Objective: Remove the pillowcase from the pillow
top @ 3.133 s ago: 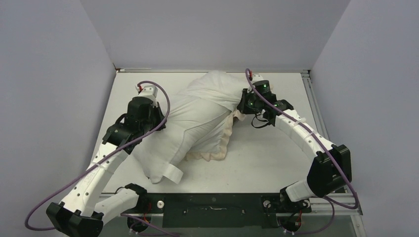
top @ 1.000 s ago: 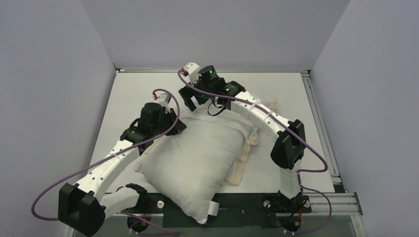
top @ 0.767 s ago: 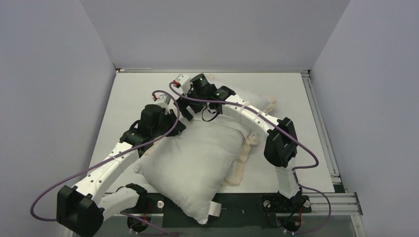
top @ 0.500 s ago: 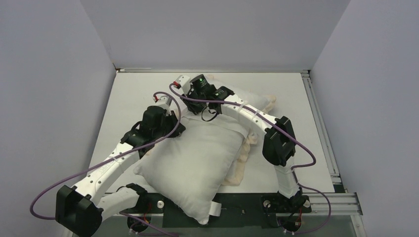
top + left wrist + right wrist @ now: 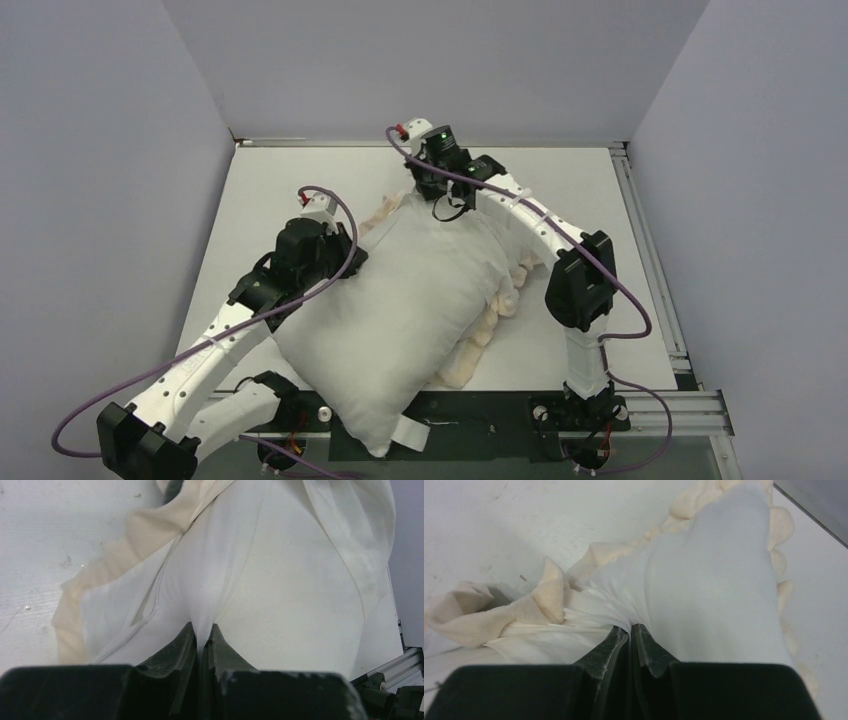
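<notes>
R end effector [image 5: 630,630] has just been clamped onto pillowcase [image 5: 714,580] near frill. Pillow [image 5: 400,300] is kept pinched by L end effector [image 5: 201,635], so pull-apart is judged ready.

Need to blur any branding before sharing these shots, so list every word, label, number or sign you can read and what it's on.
No text can be read in any view.
Tag at the near end of the pillow: plain white, any print too small to read.
Pillowcase: no lettering or label visible.
</notes>
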Controlling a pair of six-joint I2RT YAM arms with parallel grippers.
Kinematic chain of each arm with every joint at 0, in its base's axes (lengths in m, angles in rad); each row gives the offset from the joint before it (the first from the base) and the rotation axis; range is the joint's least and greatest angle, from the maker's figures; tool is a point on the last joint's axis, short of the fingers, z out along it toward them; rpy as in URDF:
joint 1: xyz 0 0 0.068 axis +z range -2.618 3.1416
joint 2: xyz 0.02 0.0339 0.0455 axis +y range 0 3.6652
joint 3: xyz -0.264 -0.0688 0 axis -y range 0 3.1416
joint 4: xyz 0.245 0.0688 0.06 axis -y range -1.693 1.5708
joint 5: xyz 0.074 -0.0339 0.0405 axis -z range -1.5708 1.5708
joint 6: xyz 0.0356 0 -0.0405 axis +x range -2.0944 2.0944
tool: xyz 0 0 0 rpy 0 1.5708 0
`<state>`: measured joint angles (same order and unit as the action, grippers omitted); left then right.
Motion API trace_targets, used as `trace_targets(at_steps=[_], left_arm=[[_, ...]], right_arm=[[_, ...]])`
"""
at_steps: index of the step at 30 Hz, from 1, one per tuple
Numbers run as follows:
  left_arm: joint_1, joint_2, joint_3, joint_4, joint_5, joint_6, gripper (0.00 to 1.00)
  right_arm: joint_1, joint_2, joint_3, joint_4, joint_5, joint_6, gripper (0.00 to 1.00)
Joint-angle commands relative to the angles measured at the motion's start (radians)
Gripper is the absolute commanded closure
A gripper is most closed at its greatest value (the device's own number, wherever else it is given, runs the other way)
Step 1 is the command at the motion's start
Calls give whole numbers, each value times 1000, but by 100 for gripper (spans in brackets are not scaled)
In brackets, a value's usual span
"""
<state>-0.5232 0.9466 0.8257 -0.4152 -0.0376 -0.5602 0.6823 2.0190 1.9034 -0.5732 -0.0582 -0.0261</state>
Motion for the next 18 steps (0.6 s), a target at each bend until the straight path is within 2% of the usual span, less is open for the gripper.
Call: trace_targets(at_steps=[1,8,11,12,15,18], left_arm=[[40,-42,85,-111,-65,61,100],[193,-40,134,-158,-30,97,100],[258,2,163,-162,-51,126,100],[268,31,185,-161,-59,136,100],[281,103,230,-156,-57,140,100],[289,162,272,-161,-48,145,100]], right_arm=[[-175,-152,31,101,248,86,95],[-364,-171,29,147,172,230,95],[-376,-171,-11,190,78,246,95],[-374,-170,-35,206,3,252,95],[-366,-166,-79,253,-84,282,95],[-363,-164,-102,278,-172,311,87]])
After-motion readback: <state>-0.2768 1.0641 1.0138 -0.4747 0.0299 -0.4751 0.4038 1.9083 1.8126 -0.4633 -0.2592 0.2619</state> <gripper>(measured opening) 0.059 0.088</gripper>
